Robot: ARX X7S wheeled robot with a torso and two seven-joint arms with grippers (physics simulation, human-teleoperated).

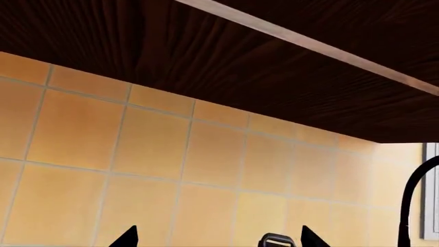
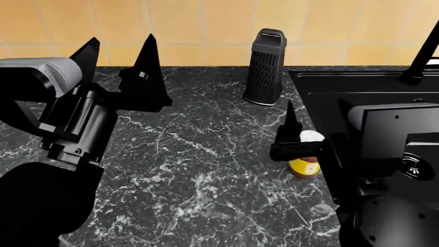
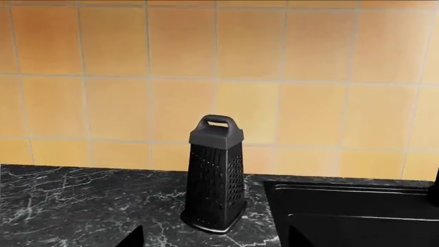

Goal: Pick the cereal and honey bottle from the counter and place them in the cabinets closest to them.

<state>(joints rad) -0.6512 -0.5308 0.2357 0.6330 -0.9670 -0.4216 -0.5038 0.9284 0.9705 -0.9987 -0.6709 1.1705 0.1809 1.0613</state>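
Note:
The honey bottle, amber with a white cap, stands on the black marble counter beside the sink. My right gripper is right at the bottle, with one black finger sticking up by its cap. In the right wrist view the right gripper is wide open and the bottle does not show between the tips. My left gripper is open and empty, raised over the counter's left part. In the left wrist view the left gripper faces the tiled wall. The cereal box is out of view.
A tall black grater stands at the back of the counter; it also shows in the right wrist view. A black sink with a faucet lies to the right. A dark wood cabinet underside hangs above the left gripper.

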